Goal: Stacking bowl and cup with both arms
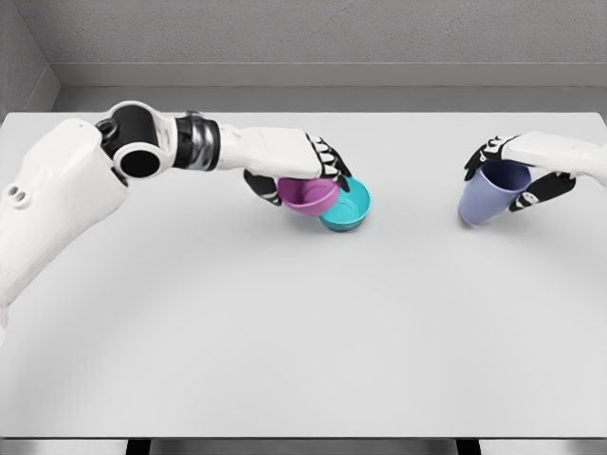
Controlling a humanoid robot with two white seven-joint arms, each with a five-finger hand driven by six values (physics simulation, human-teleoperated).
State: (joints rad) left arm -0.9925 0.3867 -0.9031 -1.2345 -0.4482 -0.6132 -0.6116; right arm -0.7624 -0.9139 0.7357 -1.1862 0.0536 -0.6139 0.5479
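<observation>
The left hand (305, 171), fingers curled down over the far rim and thumb below, grips a purple bowl (308, 195) held tilted above the white table (285, 322), its mouth tipped up and toward the right. The hand's back covers much of the bowl's far rim, and the dark thumb shows only in part at the bowl's lower left. Just beside and partly behind the purple bowl sits a teal bowl (349, 209), upright with its mouth open to the ceiling; the purple bowl overlaps its left rim, so whether the two touch cannot be told. The left arm comes in from the lower left, its elbow joint raised over the table's far left. Well apart, near the table's right edge, the right hand (517, 169) wraps a blue cup (491, 193), fingers closed around the rim and upper wall from behind and at the right. The cup leans, its long axis slanting from a base at lower left to a mouth at upper right, open toward the hand. Its base lies close to the table; contact is unclear. The right forearm is cut off by the picture's right edge. A grey wall runs behind the table.
</observation>
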